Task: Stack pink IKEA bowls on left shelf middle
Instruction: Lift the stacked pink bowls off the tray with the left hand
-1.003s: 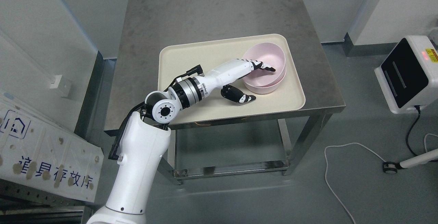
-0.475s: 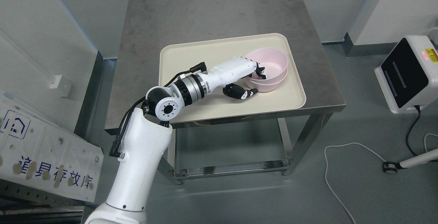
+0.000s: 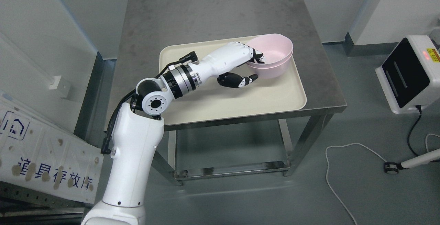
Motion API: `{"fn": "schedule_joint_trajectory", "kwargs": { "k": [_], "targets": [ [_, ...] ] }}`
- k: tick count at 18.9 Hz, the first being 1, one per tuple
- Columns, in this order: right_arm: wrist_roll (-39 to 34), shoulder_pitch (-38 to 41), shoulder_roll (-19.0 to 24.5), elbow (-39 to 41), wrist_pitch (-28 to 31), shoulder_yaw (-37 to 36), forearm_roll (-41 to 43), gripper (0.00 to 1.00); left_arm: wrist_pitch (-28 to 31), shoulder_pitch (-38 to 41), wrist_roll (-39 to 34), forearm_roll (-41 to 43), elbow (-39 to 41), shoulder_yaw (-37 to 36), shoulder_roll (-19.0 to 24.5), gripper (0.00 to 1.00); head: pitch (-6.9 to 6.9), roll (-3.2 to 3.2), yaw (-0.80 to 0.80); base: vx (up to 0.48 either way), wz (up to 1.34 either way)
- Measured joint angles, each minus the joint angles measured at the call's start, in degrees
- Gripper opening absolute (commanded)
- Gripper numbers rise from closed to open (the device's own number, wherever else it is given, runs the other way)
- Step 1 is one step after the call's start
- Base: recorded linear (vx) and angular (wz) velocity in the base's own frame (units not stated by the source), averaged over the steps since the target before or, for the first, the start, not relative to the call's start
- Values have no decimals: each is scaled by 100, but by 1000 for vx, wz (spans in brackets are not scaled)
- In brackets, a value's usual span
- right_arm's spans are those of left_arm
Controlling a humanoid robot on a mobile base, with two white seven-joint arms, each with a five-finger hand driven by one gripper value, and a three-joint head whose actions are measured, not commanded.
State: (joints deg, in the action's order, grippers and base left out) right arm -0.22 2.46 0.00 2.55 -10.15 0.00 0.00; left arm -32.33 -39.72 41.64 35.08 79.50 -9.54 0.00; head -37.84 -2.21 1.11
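Two nested pink bowls (image 3: 273, 56) hang tilted just above the far right part of the cream tray (image 3: 192, 104). My left hand (image 3: 252, 67) is shut on the stack's near rim, with fingers (image 3: 257, 57) curled inside the bowl and the black thumb (image 3: 244, 80) under its outside wall. The left arm reaches up from the lower left across the tray. No right arm shows.
The tray lies on a grey metal table (image 3: 192, 19) with an open lower frame. A white device with a black panel (image 3: 410, 75) stands on the floor at right, with cables nearby. A printed white board (image 3: 44, 156) leans at the lower left.
The left hand closed its fingers over the bowl rim and lifted the nested bowls up and toward the tray's far right corner. The arm rose with them.
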Motion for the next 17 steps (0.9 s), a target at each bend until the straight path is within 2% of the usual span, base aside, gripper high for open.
{"fn": "schedule_joint_trajectory", "kwargs": {
  "k": [10, 17],
  "targets": [
    [0, -1, 0, 0, 0, 0, 0, 100, -211, -87, 30, -376, 265, 583, 0, 3, 0, 0, 0, -22, -1],
    [0, 0, 0, 0, 0, 0, 0, 100, -168, -180, 30, -429, 358, 890, -1, 3, 0, 0, 0, -161, 4]
  ]
}}
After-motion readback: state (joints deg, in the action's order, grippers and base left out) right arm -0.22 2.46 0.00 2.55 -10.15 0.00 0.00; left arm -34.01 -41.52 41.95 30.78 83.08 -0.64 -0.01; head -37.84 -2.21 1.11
